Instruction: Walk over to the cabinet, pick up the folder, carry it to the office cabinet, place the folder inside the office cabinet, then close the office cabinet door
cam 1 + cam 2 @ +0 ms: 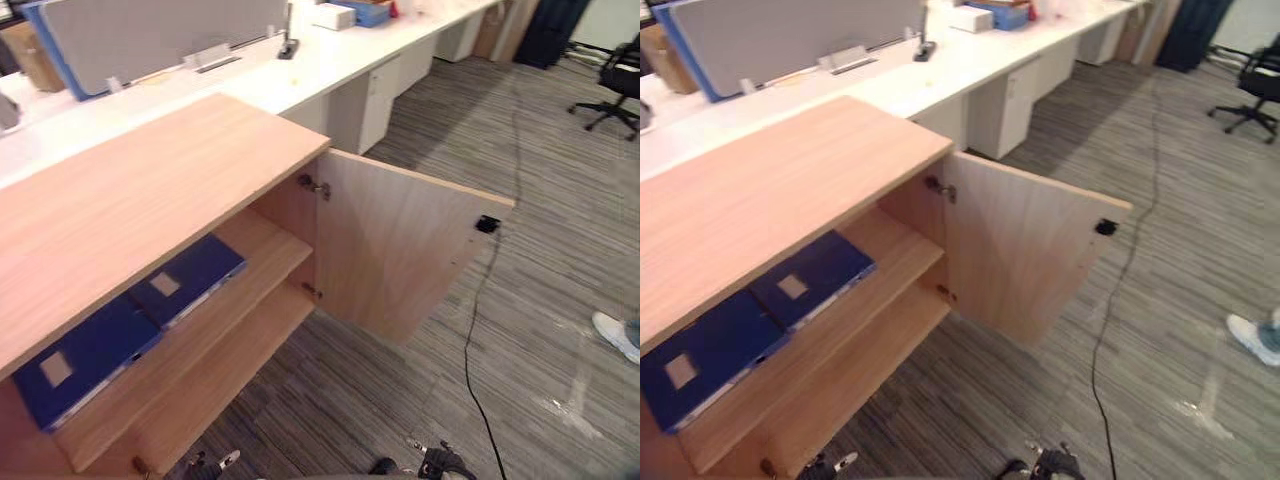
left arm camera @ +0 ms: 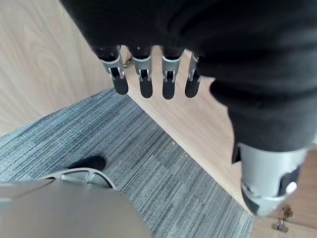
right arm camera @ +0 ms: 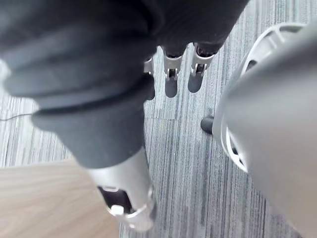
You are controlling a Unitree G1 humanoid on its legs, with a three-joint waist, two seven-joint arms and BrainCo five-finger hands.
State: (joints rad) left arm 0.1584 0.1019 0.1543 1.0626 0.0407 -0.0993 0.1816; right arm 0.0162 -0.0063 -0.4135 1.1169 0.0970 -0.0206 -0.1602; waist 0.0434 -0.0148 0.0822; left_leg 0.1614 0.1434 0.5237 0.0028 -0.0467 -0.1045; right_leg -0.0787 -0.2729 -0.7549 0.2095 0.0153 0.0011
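On shelf [image 1: 272, 255], blue folders [image 1: 207, 264], pale labels [image 1: 165, 284]

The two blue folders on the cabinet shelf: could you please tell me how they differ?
The left folder lies toward the left end; the right folder lies nearer the open door. The left folder shows larger than the right folder, being closer; true size is unclear. Both are dark blue, flat on the upper shelf, pale label up.
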